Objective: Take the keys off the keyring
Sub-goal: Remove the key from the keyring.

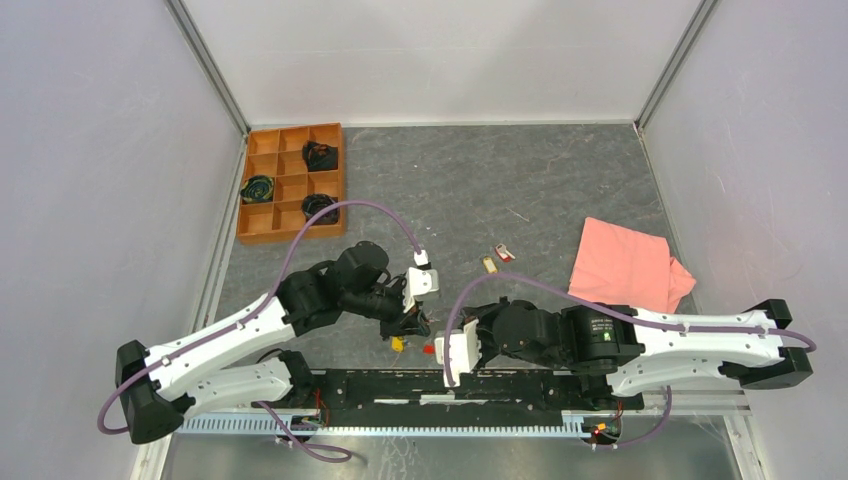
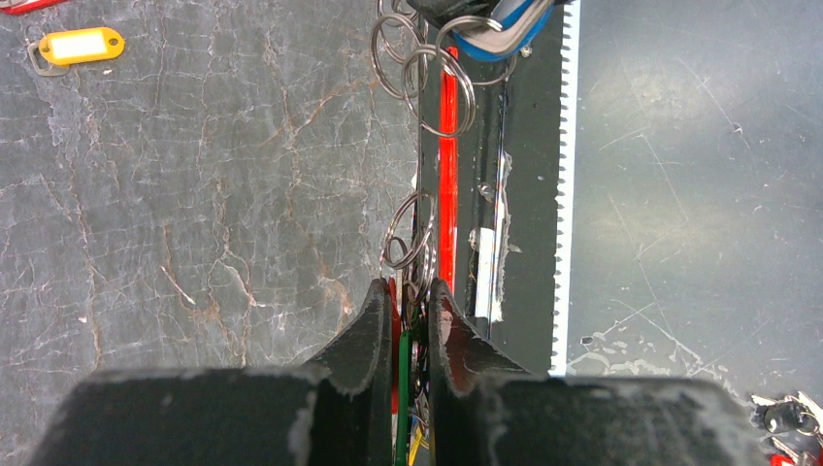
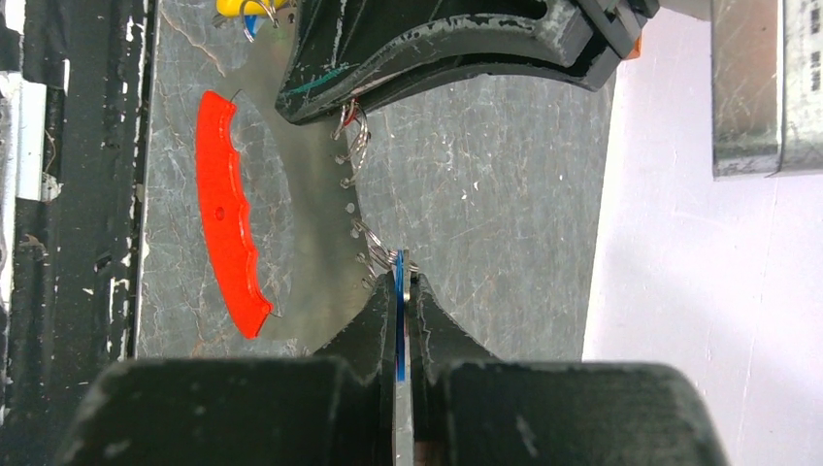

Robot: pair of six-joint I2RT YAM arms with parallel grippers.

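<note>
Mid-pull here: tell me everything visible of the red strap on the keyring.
The red strap looks like glossy plastic: a curved strip, one edge scalloped, a small hole near its middle. It bows away from the metal rings strung between the left pincer, which clamps them, and the right pincer, which clamps a blue key. It hangs in the air, clear of the table.

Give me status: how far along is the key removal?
Done: a yellow key and a red key lie loose on the table. In hand: left gripper clamps the keyring, right gripper pinches a blue key. Left: blue key and a green key, not yet off.
</note>
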